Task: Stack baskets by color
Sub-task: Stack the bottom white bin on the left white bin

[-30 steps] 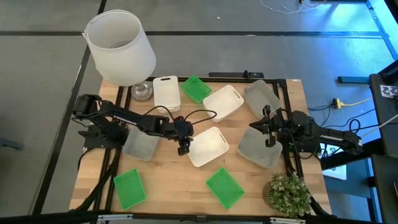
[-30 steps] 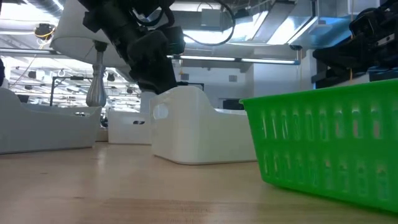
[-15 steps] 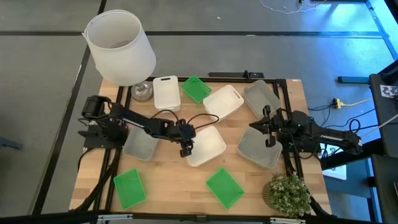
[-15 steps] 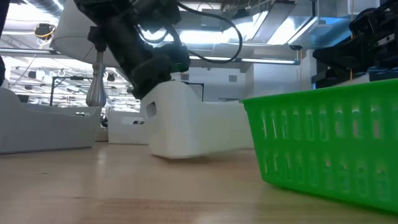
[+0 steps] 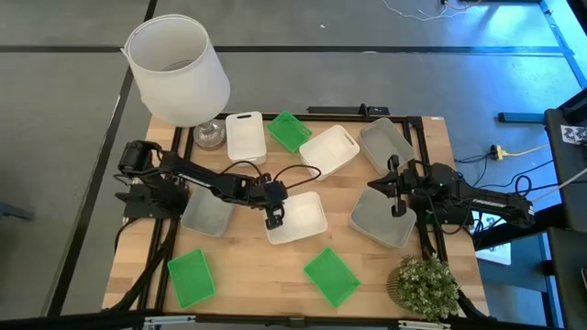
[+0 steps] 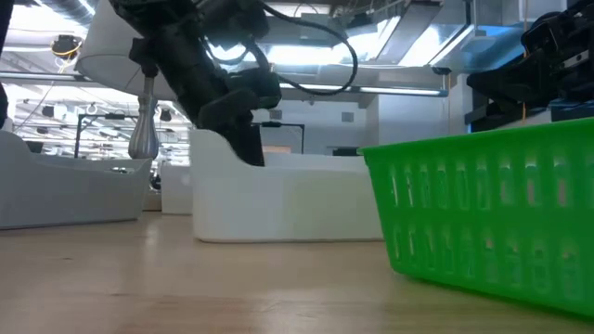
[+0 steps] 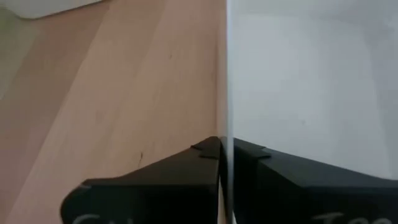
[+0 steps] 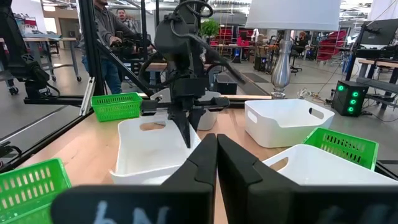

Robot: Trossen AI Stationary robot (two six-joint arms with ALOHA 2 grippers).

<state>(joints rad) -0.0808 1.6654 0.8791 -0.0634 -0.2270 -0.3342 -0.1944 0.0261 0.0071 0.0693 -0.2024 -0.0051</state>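
My left tool [image 5: 273,221] is pinched on the near wall of the white basket [image 5: 301,218] mid-bench so I can carry it to another white one [image 5: 328,151], while my right tool [image 5: 398,210] waits pressed together over a grey basket [image 5: 378,223].
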